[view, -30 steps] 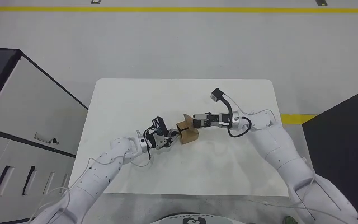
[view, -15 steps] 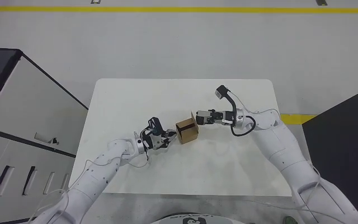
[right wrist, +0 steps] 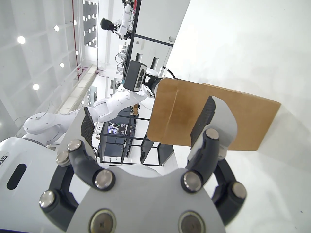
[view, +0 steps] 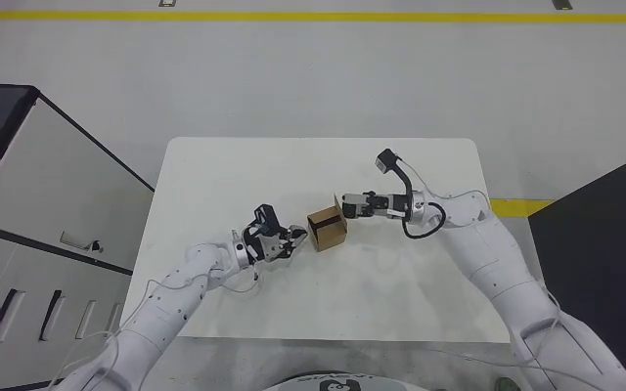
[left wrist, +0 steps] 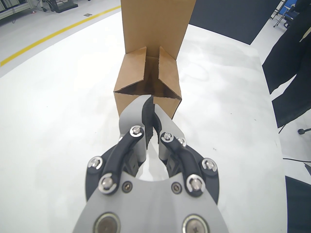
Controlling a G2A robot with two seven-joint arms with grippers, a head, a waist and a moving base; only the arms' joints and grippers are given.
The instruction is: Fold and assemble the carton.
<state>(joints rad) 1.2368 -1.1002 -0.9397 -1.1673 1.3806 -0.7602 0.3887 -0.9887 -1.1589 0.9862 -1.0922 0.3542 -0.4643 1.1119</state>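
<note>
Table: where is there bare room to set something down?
The table is bare along its far edge, behind the box, and along the near edge between the two arms. The middle is crowded: the left claw and right claw flank the box.

You have on hand: one carton [view: 327, 228], centre of the frame; one table [view: 391, 293] under it; two grippers, namely left gripper [view: 295, 243] and right gripper [view: 344, 205].

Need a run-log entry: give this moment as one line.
Brown cardboard carton: lid flap up | left gripper: shut, beside it | right gripper: open at flap
</note>
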